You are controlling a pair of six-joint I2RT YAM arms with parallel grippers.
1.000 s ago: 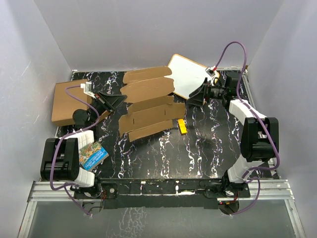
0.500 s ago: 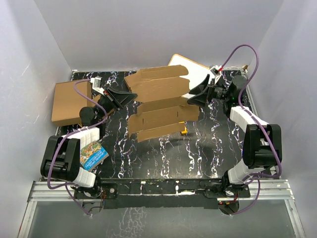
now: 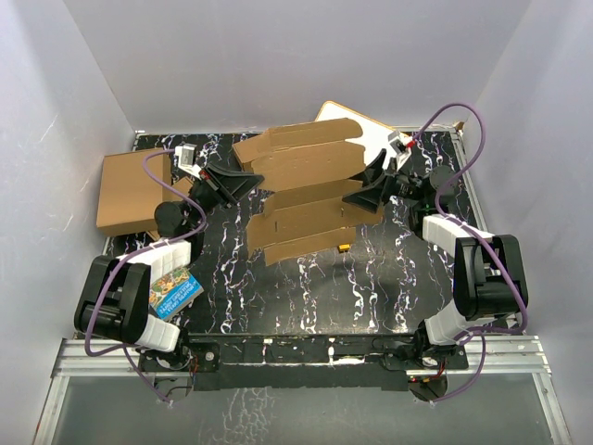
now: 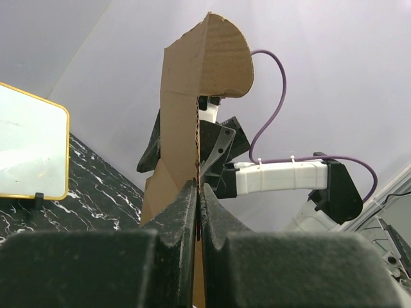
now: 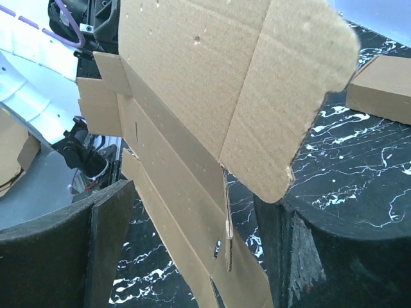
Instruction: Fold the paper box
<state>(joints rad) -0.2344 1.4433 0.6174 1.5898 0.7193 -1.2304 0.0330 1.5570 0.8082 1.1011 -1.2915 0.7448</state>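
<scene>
The paper box (image 3: 306, 190) is a flat, unfolded brown cardboard sheet, held tilted above the black marbled table (image 3: 306, 297). My left gripper (image 3: 243, 178) is shut on its left edge; in the left wrist view the jaws (image 4: 199, 187) pinch the thin cardboard (image 4: 192, 109), which rises upright in front of them. My right gripper (image 3: 367, 191) stands open at the sheet's right edge. In the right wrist view its fingers (image 5: 106, 237) stand wide apart on either side of the box (image 5: 212, 83), with gaps to the cardboard on both sides.
A bigger brown carton (image 3: 128, 190) lies at the left edge of the table. A white board (image 3: 372, 139) lies at the back right, partly under the sheet. A small yellow object (image 3: 345, 247) peeks out below the sheet. A blue booklet (image 3: 173, 289) lies by the left arm's base.
The left gripper has carried the sheet to the right and higher. The right gripper has moved left onto the sheet's right edge, its jaws slightly narrower but still apart.
</scene>
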